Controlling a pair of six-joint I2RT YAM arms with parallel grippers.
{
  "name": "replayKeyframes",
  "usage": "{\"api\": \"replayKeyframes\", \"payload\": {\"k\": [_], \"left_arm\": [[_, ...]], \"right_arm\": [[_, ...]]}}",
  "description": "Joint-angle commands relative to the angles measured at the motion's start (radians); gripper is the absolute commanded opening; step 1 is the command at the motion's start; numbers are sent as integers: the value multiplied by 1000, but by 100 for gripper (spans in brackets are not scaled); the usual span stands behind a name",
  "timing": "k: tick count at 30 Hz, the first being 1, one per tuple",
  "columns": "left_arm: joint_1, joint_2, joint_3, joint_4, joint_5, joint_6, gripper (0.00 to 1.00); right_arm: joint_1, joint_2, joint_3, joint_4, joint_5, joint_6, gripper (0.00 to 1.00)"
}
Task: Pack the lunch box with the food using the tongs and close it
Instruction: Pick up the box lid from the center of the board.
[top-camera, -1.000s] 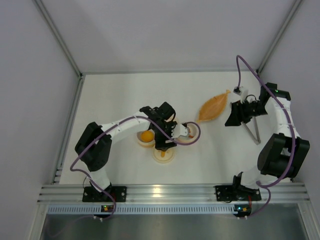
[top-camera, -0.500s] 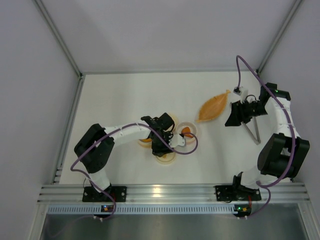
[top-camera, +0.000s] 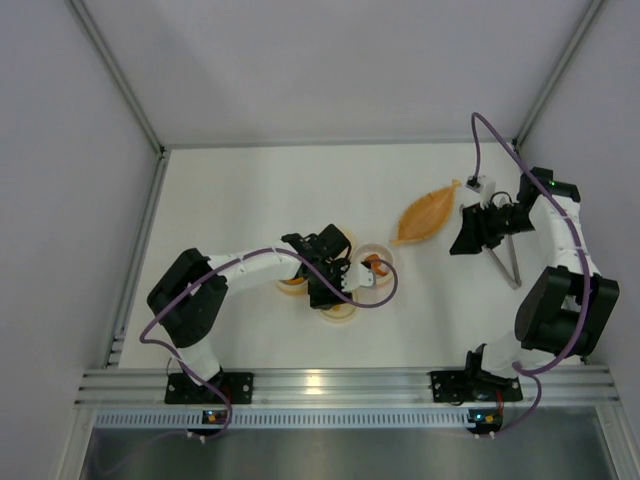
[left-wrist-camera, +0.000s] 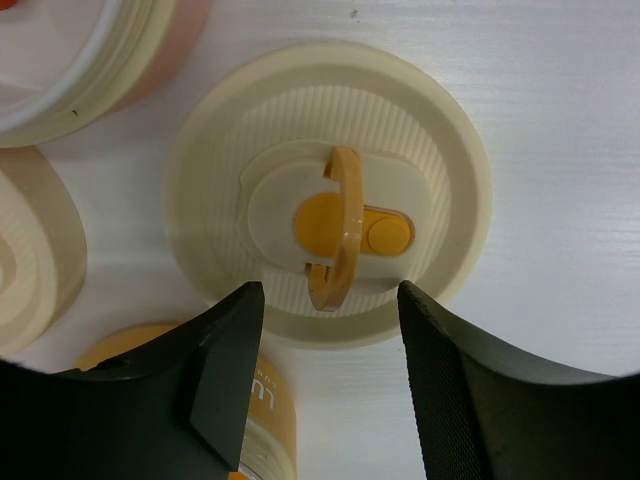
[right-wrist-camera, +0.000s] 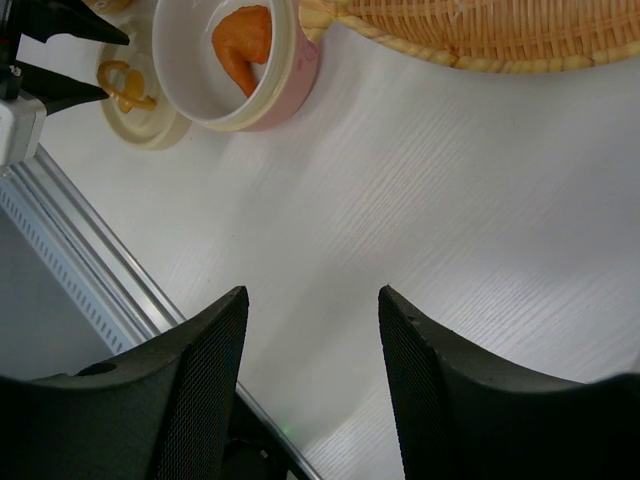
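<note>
Left gripper (left-wrist-camera: 330, 300) is held spread and empty over the cream lid (left-wrist-camera: 420, 150); closing is judged in hand, ring handle (left-wrist-camera: 345, 225) to be pinched next. Further off, wedge (right-wrist-camera: 245, 40) is seen in pink tub (right-wrist-camera: 283, 105), right gripper (right-wrist-camera: 310, 300) spread empty near tongs (top-camera: 507, 262).

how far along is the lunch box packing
Done: the orange wedge lies in the pink tub, and the tongs lie on the table. In hand: the open left hand hovers over a cream lid with an orange ring. Left: lidding the pink tub; the yellow tub's state is hidden.
</note>
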Motion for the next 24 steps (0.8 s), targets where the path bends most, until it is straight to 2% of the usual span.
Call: {"api": "replayKeyframes", "payload": {"k": [1,11,24], "left_arm": [[-5,-38,-5,43,-1,0,62],[-5,-19,64,31,31,-9,56],[-21,13,94,16,52,38,54]], "right_arm": [[-7,-19,1,-11,-33,-29,55],[-7,-16,2,-15,-32,-31,55],[-7,-20,-1,0,-22,-17,55]]}}
